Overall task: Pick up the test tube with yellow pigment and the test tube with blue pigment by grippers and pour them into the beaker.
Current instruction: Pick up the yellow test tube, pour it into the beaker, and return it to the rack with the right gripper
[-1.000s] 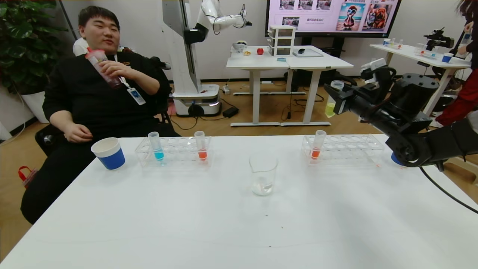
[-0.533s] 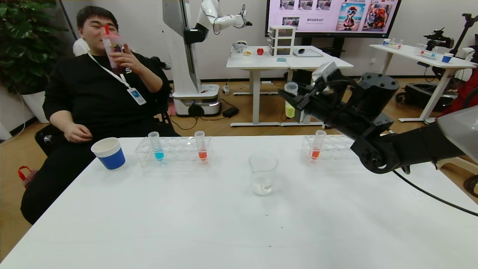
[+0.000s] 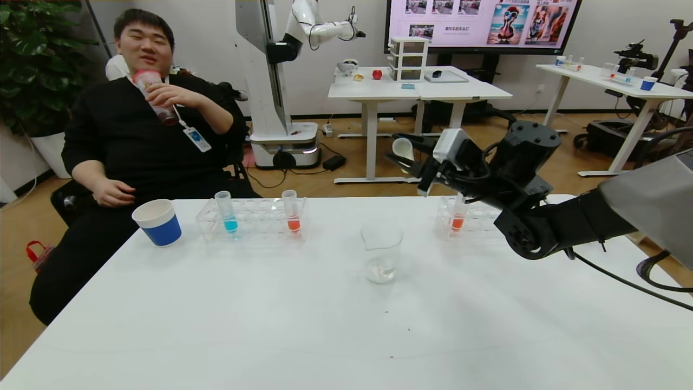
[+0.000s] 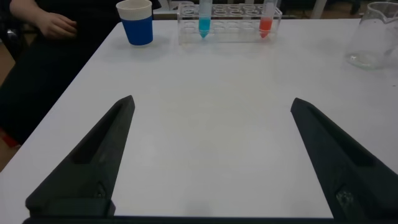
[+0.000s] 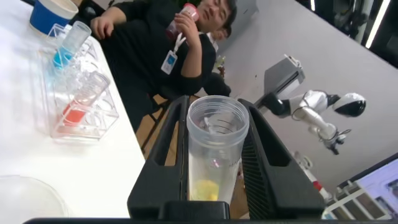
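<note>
Right gripper [image 3: 405,154] pinches the clear plastic yellow test tube [image 5: 214,155], tilted, above the table's far edge behind the glass beaker [image 3: 381,252]. Blue test tube [image 3: 226,211] upright in clear rack [image 3: 252,219], far-left. Left gripper [image 4: 211,155] spread wide.

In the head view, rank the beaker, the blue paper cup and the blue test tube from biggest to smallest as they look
1. Beaker, nearest the camera, which may flatter it.
2. Blue paper cup, close behind the beaker in apparent size; too near to rank firmly.
3. Test tube with blue pigment, clearly the slimmest.
</note>
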Robot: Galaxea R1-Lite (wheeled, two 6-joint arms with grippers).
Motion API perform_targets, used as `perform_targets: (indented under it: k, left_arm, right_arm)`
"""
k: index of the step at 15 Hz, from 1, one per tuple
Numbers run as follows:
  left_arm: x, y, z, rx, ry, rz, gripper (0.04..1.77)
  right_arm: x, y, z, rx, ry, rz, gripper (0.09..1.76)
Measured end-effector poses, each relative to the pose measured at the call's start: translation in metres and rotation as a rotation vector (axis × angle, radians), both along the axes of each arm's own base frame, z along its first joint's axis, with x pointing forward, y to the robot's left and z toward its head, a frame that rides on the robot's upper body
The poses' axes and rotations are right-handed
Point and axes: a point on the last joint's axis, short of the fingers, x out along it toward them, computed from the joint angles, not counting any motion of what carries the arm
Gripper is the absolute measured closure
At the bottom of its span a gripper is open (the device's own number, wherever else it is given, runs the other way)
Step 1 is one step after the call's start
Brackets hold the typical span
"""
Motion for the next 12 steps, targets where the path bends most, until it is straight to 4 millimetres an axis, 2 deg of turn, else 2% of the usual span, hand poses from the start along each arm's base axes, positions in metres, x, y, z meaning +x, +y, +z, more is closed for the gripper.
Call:
perform_targets:
  k: [5, 12]
  left_arm:
    - [0.0, 0.0, 0.0, 0.0, 0.0, 0.0, 0.06]
    - [0.0, 0.0, 0.0, 0.0, 0.0, 0.0, 0.06]
  right_arm:
    - [0.005, -0.002, -0.01, -0.135, -0.201, 0.003, 1.34]
    - [0.005, 0.003, -0.032, -0.206, -0.307, 0.036, 1.34]
